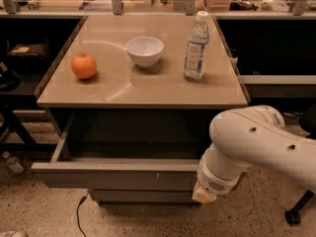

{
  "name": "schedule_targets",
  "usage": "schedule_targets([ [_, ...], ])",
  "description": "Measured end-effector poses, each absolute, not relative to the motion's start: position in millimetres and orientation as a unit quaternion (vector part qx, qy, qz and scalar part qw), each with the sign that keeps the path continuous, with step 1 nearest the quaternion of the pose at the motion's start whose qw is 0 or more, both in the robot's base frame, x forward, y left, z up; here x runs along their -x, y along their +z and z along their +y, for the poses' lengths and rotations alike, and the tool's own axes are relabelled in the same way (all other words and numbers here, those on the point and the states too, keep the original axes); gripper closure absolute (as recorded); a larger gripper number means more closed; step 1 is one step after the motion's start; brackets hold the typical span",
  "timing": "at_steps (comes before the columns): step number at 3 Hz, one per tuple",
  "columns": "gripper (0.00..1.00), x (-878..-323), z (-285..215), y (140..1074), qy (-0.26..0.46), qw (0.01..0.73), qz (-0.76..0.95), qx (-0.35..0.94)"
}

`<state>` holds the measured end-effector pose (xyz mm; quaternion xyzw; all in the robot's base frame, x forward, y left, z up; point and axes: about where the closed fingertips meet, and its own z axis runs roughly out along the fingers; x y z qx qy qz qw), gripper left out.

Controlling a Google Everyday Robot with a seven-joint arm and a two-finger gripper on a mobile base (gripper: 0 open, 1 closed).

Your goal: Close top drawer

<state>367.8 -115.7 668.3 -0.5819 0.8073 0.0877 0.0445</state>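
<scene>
The top drawer (113, 176) is pulled out from under the tabletop. Its wide grey-brown front faces me and the dark inside shows behind it. My white arm (256, 142) comes in from the right. My gripper (203, 195) is at the arm's low end, by the right part of the drawer front. Only a pale tip shows below the wrist. I cannot tell whether it touches the front.
On the tan tabletop (148, 90) stand an orange (84, 65), a white bowl (144, 51) and a clear water bottle (196, 46). A narrower drawer front (138, 196) shows below. A black cable (78, 216) lies on the speckled floor. Dark shelving stands on both sides.
</scene>
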Motion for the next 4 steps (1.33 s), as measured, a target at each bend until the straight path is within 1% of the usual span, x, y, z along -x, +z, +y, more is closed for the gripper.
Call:
schedule_targets([
  [2,1.00,-389,-113,667,0.071,0.043,0.809,0.582],
  [3,0.82,-389,-113,667,0.071,0.043,0.809,0.582],
  [4,0.59,-389,-113,667,0.071,0.043,0.809,0.582],
])
